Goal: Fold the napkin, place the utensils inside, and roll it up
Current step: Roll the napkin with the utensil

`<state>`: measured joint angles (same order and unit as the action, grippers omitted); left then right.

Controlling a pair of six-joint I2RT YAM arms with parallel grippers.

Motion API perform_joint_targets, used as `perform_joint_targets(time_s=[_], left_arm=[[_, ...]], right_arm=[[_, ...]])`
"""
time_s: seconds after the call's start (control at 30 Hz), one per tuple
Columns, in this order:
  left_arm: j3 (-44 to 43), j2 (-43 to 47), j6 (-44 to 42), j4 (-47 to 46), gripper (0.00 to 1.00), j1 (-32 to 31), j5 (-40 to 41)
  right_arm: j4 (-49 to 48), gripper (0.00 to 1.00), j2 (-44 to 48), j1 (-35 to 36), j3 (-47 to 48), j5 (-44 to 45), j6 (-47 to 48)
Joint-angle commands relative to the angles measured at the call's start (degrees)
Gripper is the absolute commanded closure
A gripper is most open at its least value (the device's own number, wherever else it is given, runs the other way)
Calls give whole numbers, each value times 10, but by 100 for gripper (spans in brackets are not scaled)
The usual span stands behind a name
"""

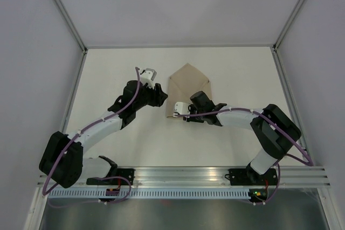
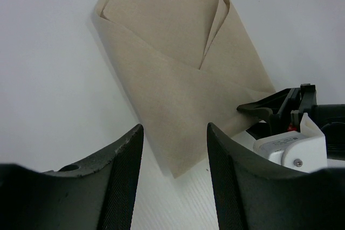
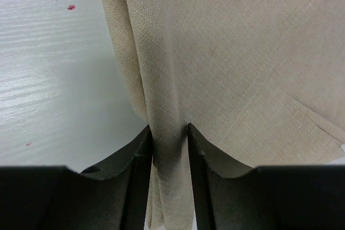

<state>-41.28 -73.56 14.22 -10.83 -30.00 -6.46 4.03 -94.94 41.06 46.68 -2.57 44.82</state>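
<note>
The beige napkin lies folded on the white table, with overlapping flaps and a point toward the far side. In the right wrist view a bunched fold of the napkin runs between the two fingers, and both pads are closing on it. My right gripper is closing on that fold at the napkin's near right part. My left gripper is open, with only table and the napkin's near corner between its fingers. It sits just left of the cloth. The utensils are out of view.
Grey enclosure walls surround the white table. An aluminium rail carries both arm bases along the near edge. The right arm's white wrist camera sits close to the left gripper's right finger.
</note>
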Motion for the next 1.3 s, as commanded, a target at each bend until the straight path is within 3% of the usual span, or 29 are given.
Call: perform_joint_targets(time_s=[0.0, 0.23, 0.7, 0.97, 1.27], left_arm=[[21, -4, -4, -64, 44, -2, -22], [70, 0, -9, -113, 45, -28, 3], [88, -48, -99, -188, 53, -89, 72], [183, -56, -161, -403, 57, -107, 17], [195, -65, -260, -432, 52, -146, 18]], right_arm=[[92, 63, -38, -7, -22, -33, 5], [129, 72, -43, -24, -5, -72, 10], [270, 77, -99, -86, 87, -209, 45], [337, 78, -147, -109, 134, -252, 68], [396, 79, -191, -131, 179, -281, 93]])
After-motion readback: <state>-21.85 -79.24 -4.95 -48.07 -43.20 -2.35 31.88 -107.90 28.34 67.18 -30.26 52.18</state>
